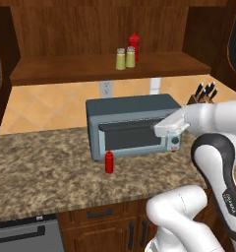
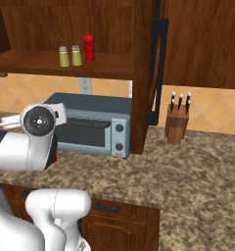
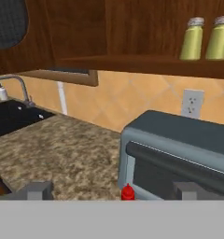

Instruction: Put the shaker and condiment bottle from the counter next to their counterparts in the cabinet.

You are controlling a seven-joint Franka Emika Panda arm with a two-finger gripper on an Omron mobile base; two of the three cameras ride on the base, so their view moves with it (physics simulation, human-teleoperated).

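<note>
The red condiment bottle (image 1: 109,162) stands upright on the granite counter, just in front of the toaster oven's left end; its nozzle (image 3: 127,192) shows between my fingers in the hand view. On the cabinet's plank shelf (image 1: 66,69), two yellow-green shakers (image 1: 120,59) (image 1: 131,57) stand side by side, with a matching red bottle (image 1: 134,44) behind them. I cannot tell which shaker is the counterpart. My gripper (image 3: 113,190) is open and empty. It hovers in front of the oven's right end (image 1: 162,129), above and to the right of the counter bottle.
A grey toaster oven (image 1: 132,127) sits against the tiled wall under the shelf. A knife block (image 2: 177,122) stands to the right, past a wooden cabinet post (image 2: 141,73). A sink (image 3: 11,116) with a faucet lies far left. Drawer fronts (image 1: 100,214) run below the counter.
</note>
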